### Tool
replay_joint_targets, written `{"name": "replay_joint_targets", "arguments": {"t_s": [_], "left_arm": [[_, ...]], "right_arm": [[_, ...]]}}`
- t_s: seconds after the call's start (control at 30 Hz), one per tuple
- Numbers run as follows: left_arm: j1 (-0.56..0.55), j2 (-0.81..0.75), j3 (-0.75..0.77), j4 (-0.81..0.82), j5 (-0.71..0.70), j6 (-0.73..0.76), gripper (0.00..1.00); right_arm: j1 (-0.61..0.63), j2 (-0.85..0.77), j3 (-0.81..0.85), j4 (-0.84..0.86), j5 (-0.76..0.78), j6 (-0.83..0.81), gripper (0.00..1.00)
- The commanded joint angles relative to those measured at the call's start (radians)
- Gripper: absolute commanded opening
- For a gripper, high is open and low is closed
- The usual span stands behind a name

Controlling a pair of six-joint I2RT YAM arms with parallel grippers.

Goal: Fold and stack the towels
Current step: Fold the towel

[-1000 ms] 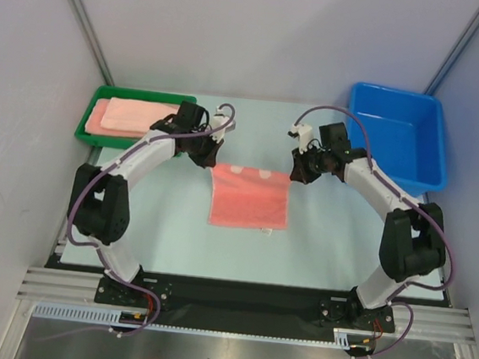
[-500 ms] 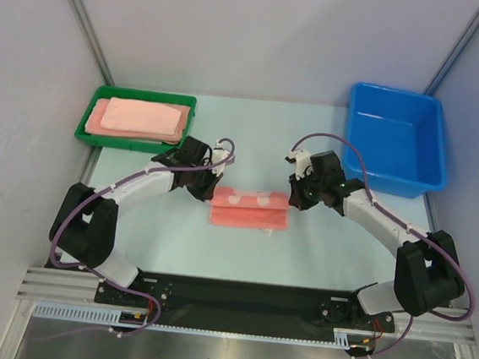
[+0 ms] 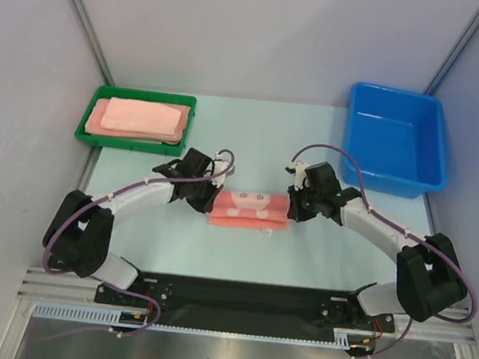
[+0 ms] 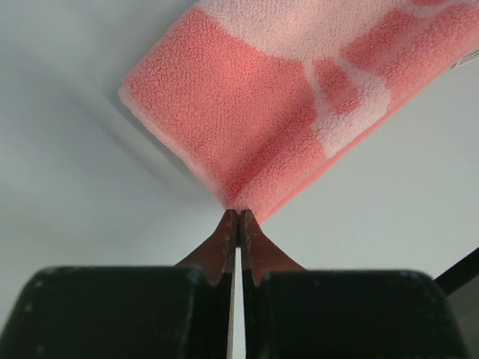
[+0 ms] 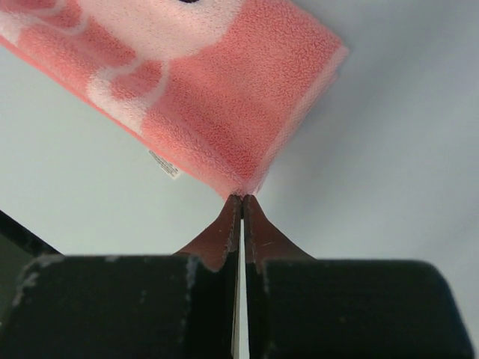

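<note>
Left gripper [image 3: 207, 200]: jaws together, pinching the left end corner of the folded towel [image 3: 249, 208]; in the left wrist view the fabric creases run straight into the closed tips [image 4: 239, 217]
Right gripper [image 3: 295, 209]: jaws together on the right end corner of the same towel; the closed tips [image 5: 242, 200] meet the cloth in the right wrist view

Counts
- 2 grippers, both clamped on cloth
- 1 folded towel, salmon-pink with paler patches and 2 small dark dots, lying as a narrow strip on the table [image 3: 316, 263] at centre frame, between the 2 grippers
- 1 stack of towels [image 3: 139, 117] in the green tray [image 3: 90, 136], upper left of frame
- 1 blue bin [image 3: 435, 169], upper right of frame

Hard to make out
- Number of towels in the stack: a peach top layer over a pinker one shows, no firm count
- Both towel ends sit under the gripper bodies in the top view
- Wrist views cut the towel [image 4: 224, 120] [image 5: 224, 112] off at the upper frame edge
- 1 small white label [image 5: 163, 164] pokes out at the towel's lower edge; its print is unreadable
</note>
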Motion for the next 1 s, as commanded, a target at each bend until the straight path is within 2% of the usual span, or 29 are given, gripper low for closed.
{"name": "replay_joint_targets", "arguments": {"t_s": [0.0,0.03,0.1,0.2,0.23,0.33,0.43,0.53,0.6,0.77,0.9,0.97], "left_arm": [[-0.014,-0.048,-0.02,-0.01,-0.008,-0.039,0.05],[-0.017,-0.039,-0.021,-0.019,-0.011,-0.045,0.14],[-0.026,-0.039,-0.021,-0.048,0.001,-0.053,0.14],[-0.032,-0.077,-0.012,-0.07,0.001,-0.082,0.2],[-0.034,-0.086,0.002,-0.084,0.021,-0.086,0.22],[-0.045,-0.125,0.062,-0.143,0.061,-0.097,0.29],[-0.045,-0.149,0.094,-0.151,0.047,-0.138,0.31],[-0.045,-0.111,0.098,-0.09,0.051,-0.21,0.31],[-0.045,-0.076,0.05,-0.023,0.104,-0.289,0.32],[-0.045,0.012,-0.073,0.129,0.027,-0.436,0.31],[-0.045,0.026,-0.161,0.24,0.038,-0.542,0.31],[-0.042,-0.013,-0.149,0.223,-0.008,-0.563,0.34]], "right_arm": [[-0.001,-0.019,-0.008,-0.035,0.032,0.042,0.01],[-0.001,-0.012,-0.005,-0.046,0.032,0.049,0.06],[-0.001,-0.002,0.004,-0.082,0.034,0.056,0.15],[-0.002,-0.011,0.033,-0.15,0.042,0.084,0.25],[-0.001,-0.014,0.059,-0.165,0.037,0.096,0.32],[-0.001,-0.023,0.11,-0.219,0.04,0.133,0.4],[-0.001,-0.009,0.156,-0.238,0.058,0.206,0.39],[0.006,-0.008,0.152,-0.164,0.009,0.269,0.35],[0.004,-0.006,0.122,-0.066,-0.029,0.317,0.32],[-0.001,0.066,0.06,0.092,-0.049,0.337,0.31],[-0.002,0.148,0.014,0.141,-0.044,0.339,0.28],[-0.004,0.155,-0.006,0.14,0.005,0.339,0.28]]}}
